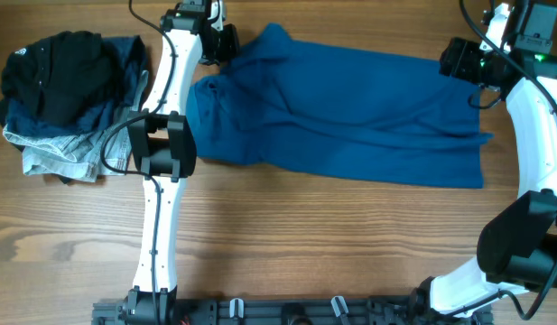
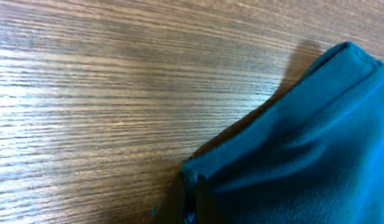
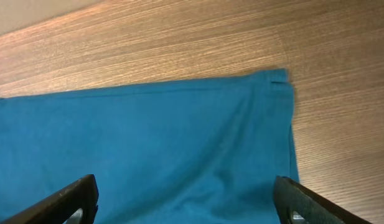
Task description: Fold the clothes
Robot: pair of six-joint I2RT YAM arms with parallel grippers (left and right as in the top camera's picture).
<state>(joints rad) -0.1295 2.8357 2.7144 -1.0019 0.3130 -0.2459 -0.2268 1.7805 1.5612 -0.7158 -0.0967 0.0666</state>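
The fold is at its opening grasp. The blue shirt (image 1: pixel 350 113) lies spread across the middle and right of the worktop (image 1: pixel 287 244), wrinkled but mostly flat, its bunched, narrower end toward the left arm (image 1: pixel 165 117). The left claw (image 1: pixel 220 43) sits shut at the shirt's far left corner. In the left wrist view a cloth edge runs into the dark fingers (image 2: pixel 190 199) at the bottom of the frame — so it looks pinched on that corner, though the contact is mostly hidden. The right claw (image 3: pixel 187 202) hangs wide open well above the far right hem corner, holding nothing. The next move, I judge, calls for it to drop and close on that hem, so both far corners can be lifted together toward the near edge. The left arm stretches straight out along the shirt's left side; the right arm (image 1: pixel 540 126) curls in from the right, wrist turned over the cloth.
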